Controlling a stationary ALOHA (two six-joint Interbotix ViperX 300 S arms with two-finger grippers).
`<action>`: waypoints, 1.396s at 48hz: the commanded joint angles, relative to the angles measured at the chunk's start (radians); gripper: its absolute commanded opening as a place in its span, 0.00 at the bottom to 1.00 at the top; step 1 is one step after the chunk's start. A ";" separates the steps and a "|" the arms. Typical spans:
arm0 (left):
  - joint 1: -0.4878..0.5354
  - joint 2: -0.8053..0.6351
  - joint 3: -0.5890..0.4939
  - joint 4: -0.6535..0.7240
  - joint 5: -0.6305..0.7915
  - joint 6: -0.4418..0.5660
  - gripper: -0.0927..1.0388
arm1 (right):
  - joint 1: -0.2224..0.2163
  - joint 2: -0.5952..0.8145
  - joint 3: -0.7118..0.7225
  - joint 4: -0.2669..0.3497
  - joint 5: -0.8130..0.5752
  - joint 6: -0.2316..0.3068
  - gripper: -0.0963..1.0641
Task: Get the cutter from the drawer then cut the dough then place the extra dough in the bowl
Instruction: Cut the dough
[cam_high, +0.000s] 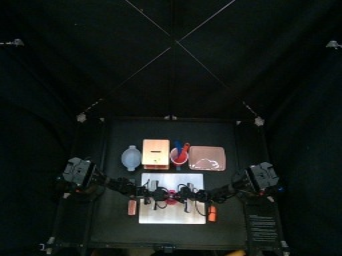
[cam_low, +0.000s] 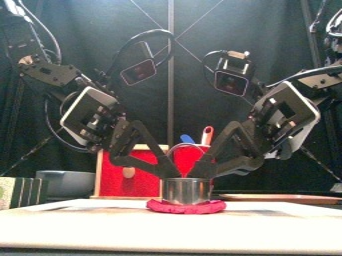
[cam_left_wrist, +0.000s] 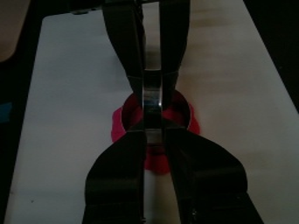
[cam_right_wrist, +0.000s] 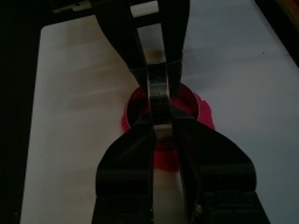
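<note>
You see the left gripper and right gripper, each nearly closed, pinching the metal cutter's handle. It stands on red dough on the white board.

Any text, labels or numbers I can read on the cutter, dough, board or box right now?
None can be read.
The cutter, dough, board and box show no print in any view.
The cup, bowl and tray are too small to tell.
</note>
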 joint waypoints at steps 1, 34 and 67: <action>-0.034 0.080 0.008 0.003 0.069 0.006 0.56 | 0.002 0.075 0.003 0.005 0.084 0.020 0.45; -0.012 -0.005 0.006 -0.011 -0.109 0.009 0.70 | 0.006 -0.086 0.009 -0.017 0.017 0.012 0.68; -0.012 -0.101 0.011 -0.008 -0.192 0.020 0.77 | 0.005 -0.141 -0.021 -0.044 -0.008 0.012 0.74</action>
